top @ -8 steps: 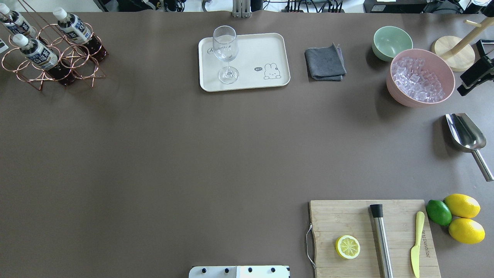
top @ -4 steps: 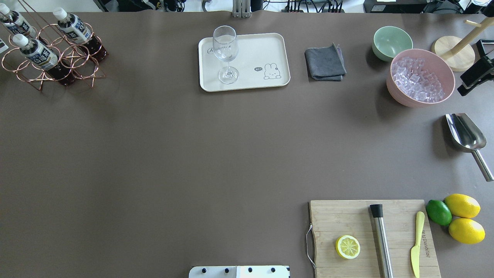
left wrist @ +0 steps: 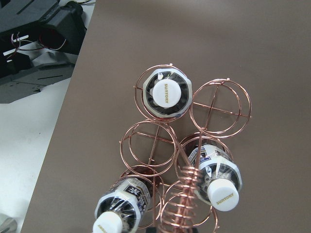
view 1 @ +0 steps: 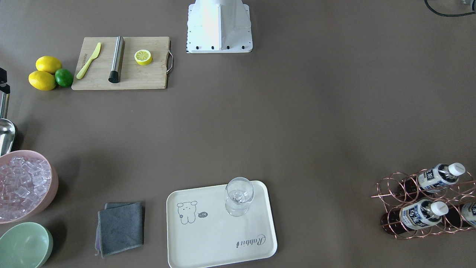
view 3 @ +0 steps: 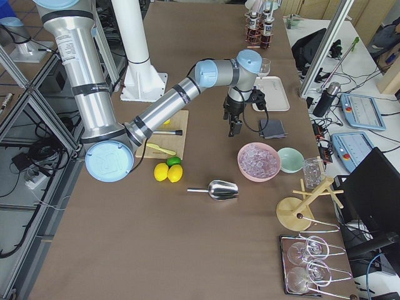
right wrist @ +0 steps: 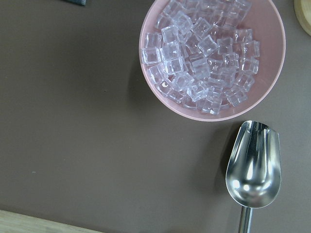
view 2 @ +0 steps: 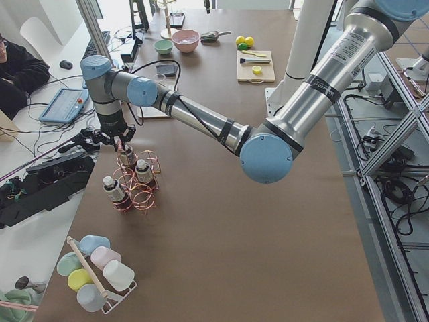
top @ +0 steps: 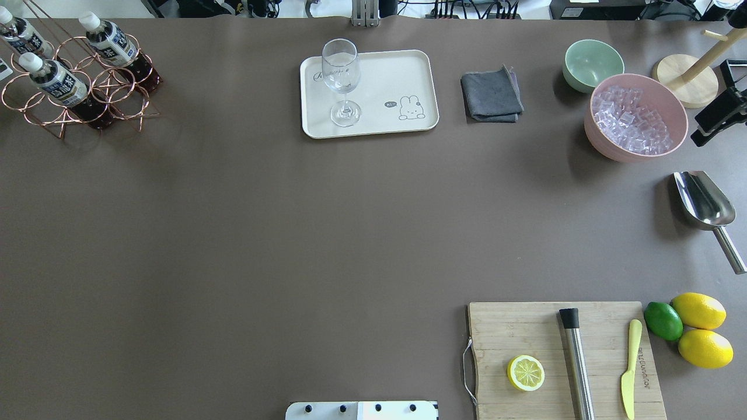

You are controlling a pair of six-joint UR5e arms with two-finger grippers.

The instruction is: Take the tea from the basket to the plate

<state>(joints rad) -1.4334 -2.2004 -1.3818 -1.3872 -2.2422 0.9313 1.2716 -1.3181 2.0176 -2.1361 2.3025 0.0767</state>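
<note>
Three tea bottles stand in the copper wire basket at the table's far left corner. The left wrist view looks straight down on their white caps and the basket rings. My left gripper shows only in the exterior left view, just above the basket at the far bottle; I cannot tell whether it is open. The cream plate lies at the far middle. My right gripper hovers by the pink bowl; its jaw state is unclear.
A stemmed glass stands on the plate's left part. A grey cloth, green bowl, pink bowl of ice and metal scoop lie to the right. A cutting board with lemon half, muddler and knife is near right.
The bottles and the basket have shifted slightly to the left in the overhead view. The black gripper part at the right edge has not moved.
</note>
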